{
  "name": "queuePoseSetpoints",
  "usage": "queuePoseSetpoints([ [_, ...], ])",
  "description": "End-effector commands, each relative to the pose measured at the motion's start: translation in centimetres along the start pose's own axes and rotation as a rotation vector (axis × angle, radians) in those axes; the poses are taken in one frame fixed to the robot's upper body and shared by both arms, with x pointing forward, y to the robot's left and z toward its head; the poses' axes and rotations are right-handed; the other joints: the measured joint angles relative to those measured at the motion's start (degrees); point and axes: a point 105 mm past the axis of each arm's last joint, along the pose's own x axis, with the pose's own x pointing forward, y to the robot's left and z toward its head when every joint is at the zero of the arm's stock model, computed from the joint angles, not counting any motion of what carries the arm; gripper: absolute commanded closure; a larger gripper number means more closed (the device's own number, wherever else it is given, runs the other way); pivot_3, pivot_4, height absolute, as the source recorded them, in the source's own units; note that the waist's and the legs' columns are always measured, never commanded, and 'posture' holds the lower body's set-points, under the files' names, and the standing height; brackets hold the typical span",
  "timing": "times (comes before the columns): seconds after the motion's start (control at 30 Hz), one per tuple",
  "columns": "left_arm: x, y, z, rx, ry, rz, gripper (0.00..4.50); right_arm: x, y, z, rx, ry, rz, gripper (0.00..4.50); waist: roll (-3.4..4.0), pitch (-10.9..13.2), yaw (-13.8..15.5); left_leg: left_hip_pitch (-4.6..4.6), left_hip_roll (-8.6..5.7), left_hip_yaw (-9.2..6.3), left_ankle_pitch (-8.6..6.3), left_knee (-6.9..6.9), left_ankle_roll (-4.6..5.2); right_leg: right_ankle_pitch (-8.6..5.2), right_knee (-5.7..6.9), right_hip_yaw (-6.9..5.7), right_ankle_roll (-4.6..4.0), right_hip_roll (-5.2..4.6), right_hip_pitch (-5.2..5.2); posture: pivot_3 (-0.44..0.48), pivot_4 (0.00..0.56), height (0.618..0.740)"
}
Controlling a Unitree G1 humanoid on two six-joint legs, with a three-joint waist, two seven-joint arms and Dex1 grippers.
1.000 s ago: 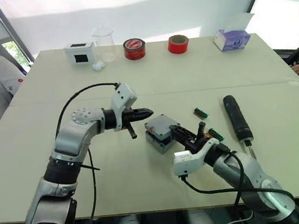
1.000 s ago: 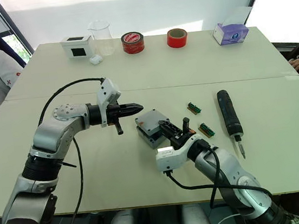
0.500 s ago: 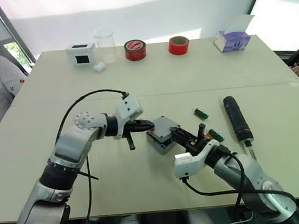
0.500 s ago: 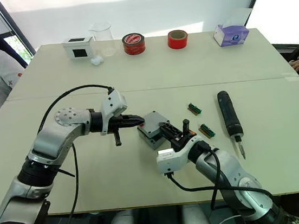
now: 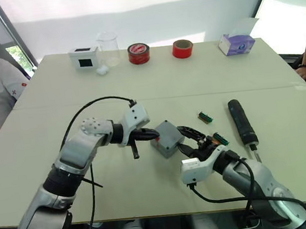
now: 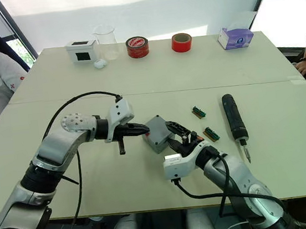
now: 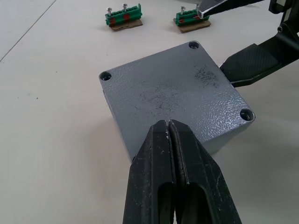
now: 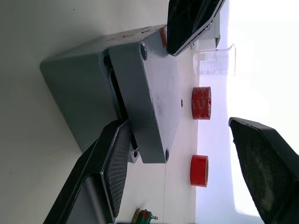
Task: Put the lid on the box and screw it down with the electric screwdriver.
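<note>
On the table (image 5: 293, 164), the lid (image 7: 177, 100) and box (image 8: 79, 100) bear no readable writing.

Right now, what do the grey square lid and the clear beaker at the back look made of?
Grey square lid: matte, speckled, grainy surface with moulded screw holes in the corners; looks like textured plastic, though painted cast metal cannot be ruled out. Clear beaker: transparent and glossy with a thin rim; glass or clear plastic, the look leaves it open.
</note>
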Motion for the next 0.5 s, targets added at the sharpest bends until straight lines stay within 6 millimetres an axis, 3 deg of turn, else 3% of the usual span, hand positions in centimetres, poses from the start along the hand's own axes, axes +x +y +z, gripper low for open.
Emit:
queuePoseSetpoints([
  [0.03, 0.8, -0.5, -2.3, -0.078, 0.074, -0.005, 4.50, -0.7, 0.0, -0.2, 0.011, -0.022, 0.021, 1.21, 0.00, -0.01, 0.04, 0.00, 0.00, 0.00, 0.00, 0.00, 0.00, 0.00, 0.00, 0.00, 0.00, 0.00, 0.00, 0.000, 0.150, 0.715],
  [0.27, 0.8, -1.0, -2.5, -0.067, 0.072, -0.020, 4.50, -1.9, -0.3, 0.5, 0.042, -0.104, 0.025, 1.21, 0.01, -0.01, 0.04, 0.00, -0.01, -0.01, -0.05, 0.00, 0.09, 0.00, -0.01, 0.00, 0.00, -0.03, 0.00, 0.000, 0.150, 0.715],
  [0.3, 0.7, -0.9, -2.4, -0.060, 0.065, -0.017, 4.50, -2.2, -0.5, 0.5, 0.091, -0.108, 0.020, 1.41, 0.01, -0.01, 0.04, 0.00, -0.01, 0.00, -0.05, 0.00, 0.09, 0.00, -0.01, 0.00, 0.00, -0.04, 0.00, 0.000, 0.150, 0.715],
  [0.4, -0.6, -0.3, -0.8, -0.061, -0.032, -0.023, 4.50, -2.8, -1.3, 0.1, 0.481, -0.110, -0.007, 2.10, 0.02, -0.01, -0.04, 0.00, 0.00, -0.03, -0.18, 0.00, 0.30, 0.00, 0.00, 0.01, -0.01, -0.03, 0.01, 0.000, 0.150, 0.715],
  [0.5, -2.2, 0.7, 1.0, -0.100, -0.136, -0.016, 4.50, -2.8, -1.8, -0.4, 0.634, -0.114, 0.000, 3.31, 0.04, 0.03, -0.17, -0.01, 0.03, -0.06, -0.19, 0.00, 0.33, 0.01, 0.01, 0.00, -0.02, -0.03, 0.00, 0.000, 0.150, 0.715],
])
